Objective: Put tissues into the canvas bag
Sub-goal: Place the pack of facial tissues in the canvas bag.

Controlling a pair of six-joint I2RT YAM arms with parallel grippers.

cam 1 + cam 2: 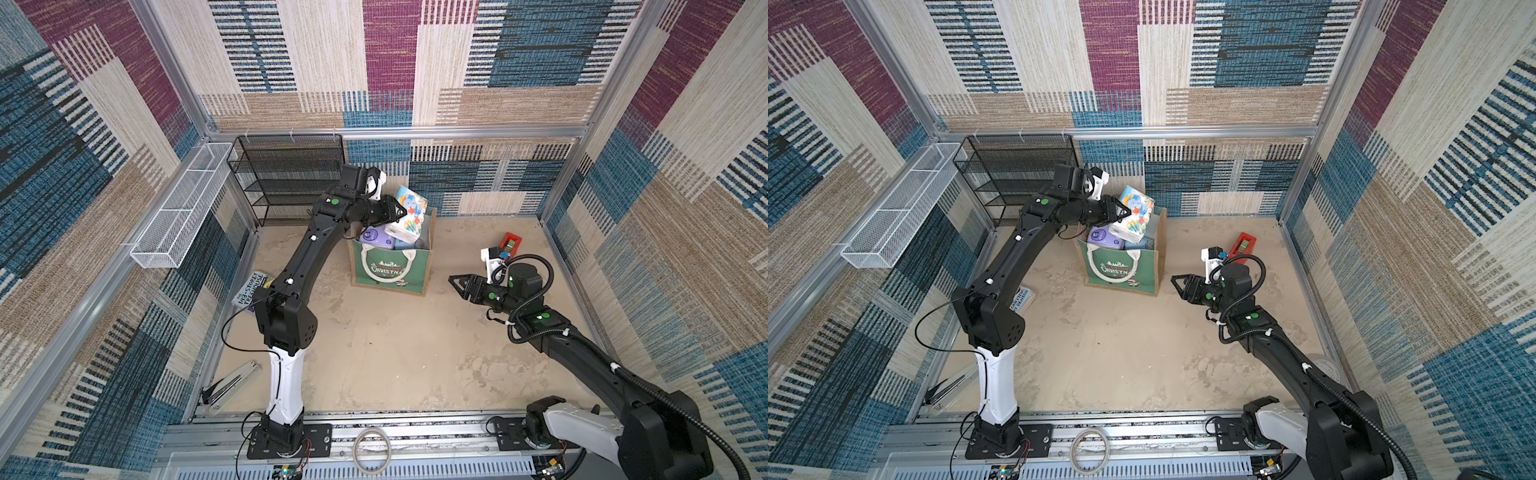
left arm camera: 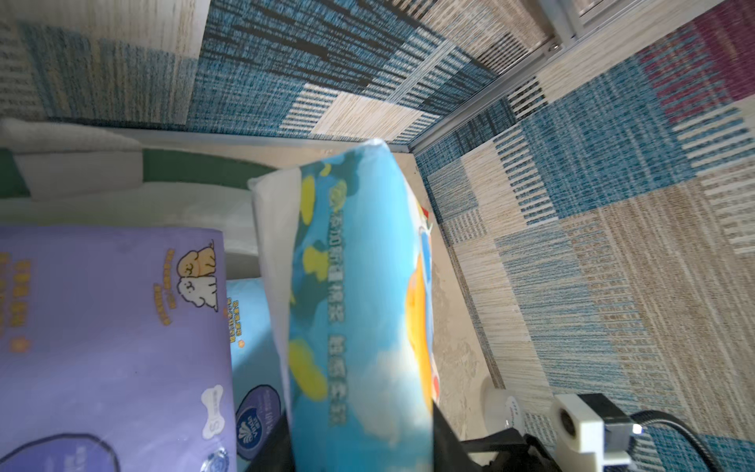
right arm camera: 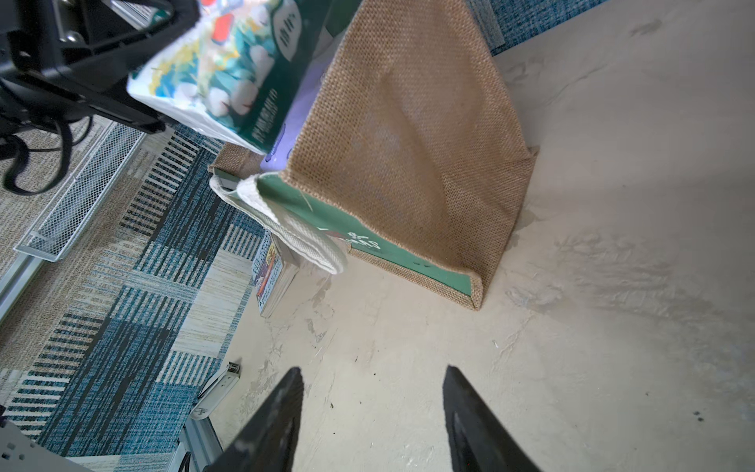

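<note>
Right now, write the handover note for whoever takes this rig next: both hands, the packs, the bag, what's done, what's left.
The left hand is shut on the elephant tissue pack, which is tilted over the mouth of the canvas bag.
The right hand is open and empty, hovering low beside the bag and touching nothing.
In the bag: a lilac pack and a light blue pack show; anything deeper is hidden.
Done: at least those two are packed.
Left: lower and release the elephant pack, then confirm the count. No loose pack shows on the floor.
</note>
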